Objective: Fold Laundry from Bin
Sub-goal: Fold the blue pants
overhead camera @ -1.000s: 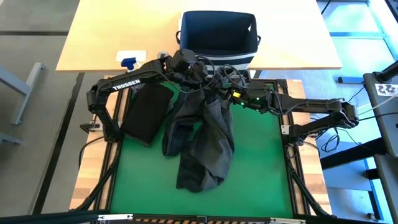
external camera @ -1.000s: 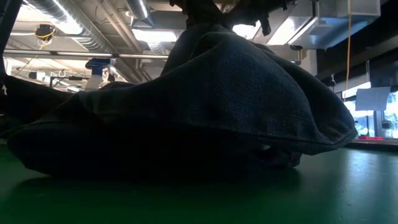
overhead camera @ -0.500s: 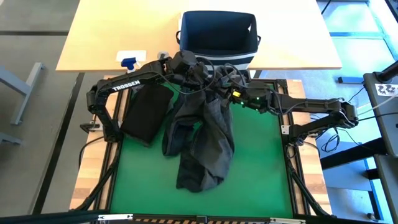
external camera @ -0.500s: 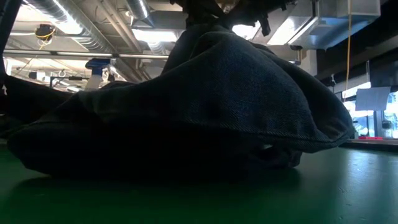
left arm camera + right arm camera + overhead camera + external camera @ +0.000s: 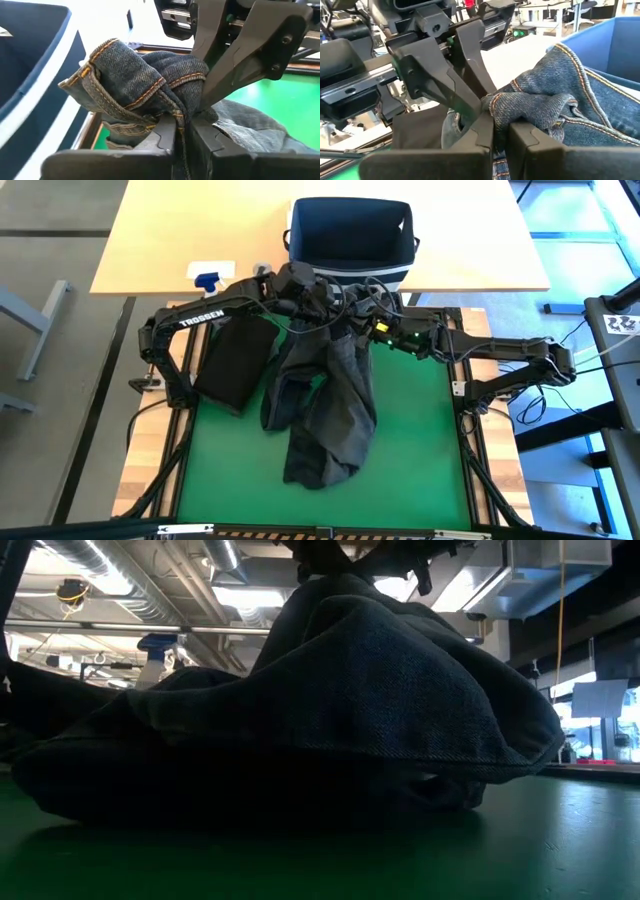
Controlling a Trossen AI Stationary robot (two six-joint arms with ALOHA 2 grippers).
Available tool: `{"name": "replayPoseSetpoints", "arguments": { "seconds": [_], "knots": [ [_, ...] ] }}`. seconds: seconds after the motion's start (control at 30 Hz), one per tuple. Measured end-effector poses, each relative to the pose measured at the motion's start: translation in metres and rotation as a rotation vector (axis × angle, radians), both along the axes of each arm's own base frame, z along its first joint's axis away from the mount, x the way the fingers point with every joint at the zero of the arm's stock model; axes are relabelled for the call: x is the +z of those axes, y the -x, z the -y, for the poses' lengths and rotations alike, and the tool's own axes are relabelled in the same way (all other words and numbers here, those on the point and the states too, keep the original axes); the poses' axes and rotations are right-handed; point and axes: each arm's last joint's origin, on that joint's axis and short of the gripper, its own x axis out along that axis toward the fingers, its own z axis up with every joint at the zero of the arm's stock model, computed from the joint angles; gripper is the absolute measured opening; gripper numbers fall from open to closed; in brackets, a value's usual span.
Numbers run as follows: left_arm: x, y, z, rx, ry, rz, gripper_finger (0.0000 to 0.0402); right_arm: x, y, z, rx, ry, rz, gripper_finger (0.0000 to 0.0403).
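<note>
A dark blue denim garment (image 5: 325,405) with orange stitching lies lengthwise on the green mat (image 5: 420,440). Its far end is raised near the navy bin (image 5: 350,235). My left gripper (image 5: 322,302) and my right gripper (image 5: 352,310) meet at that raised end, tip to tip, and both are shut on it. In the low view the denim (image 5: 330,710) fills the picture and rests on the mat. A folded black garment (image 5: 235,360) lies flat on the mat's left side. No light grey or olive garment shows. My left gripper pinches a bunched, stitched hem of the denim (image 5: 172,107) between its two fingers, several layers together. The bunch stands up above the fingertips (image 5: 165,132). The rest of the cloth hangs down to the mat. My right gripper pinches the same bunched end of the denim (image 5: 502,112) between its two fingers, right beside the left gripper's fingers (image 5: 465,100). Several folds are gathered there. The cloth trails away from the hold toward the mat.
The bin stands just beyond the mat's far edge on the wooden table (image 5: 180,230). A spray bottle with a blue nozzle (image 5: 207,278) lies on the wood at the far left. The mat's right half and near part are bare green.
Both grippers have stayed about where they were; the left has closed on the denim's raised end, and the right is still shut on it. That end has stayed about where it was and the cloth below it looks much as before. The lower part stays on the mat.
</note>
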Motion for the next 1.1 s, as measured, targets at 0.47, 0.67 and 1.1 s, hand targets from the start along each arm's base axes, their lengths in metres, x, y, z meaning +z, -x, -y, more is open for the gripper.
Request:
{"name": "replayPoseSetpoints", "arguments": {
  "seconds": [0.47, 0.67, 1.1],
  "knots": [
    [0.031, 0.029, 0.004, -0.012, -0.118, 0.054, 0.0017, 0.054, 0.061, -0.01, 0.021, 0.061, -0.323, 0.0176],
    [0.049, 0.039, 0.012, -0.195, -0.084, 0.177, 0.0017, 0.061, 0.077, -0.011, 0.035, 0.18, -0.475, 0.0198],
    [0.055, 0.034, 0.038, -0.3, 0.069, 0.243, 0.0018, 0.107, 0.087, -0.015, 0.154, 0.488, -0.402, 0.017]
  ]
}}
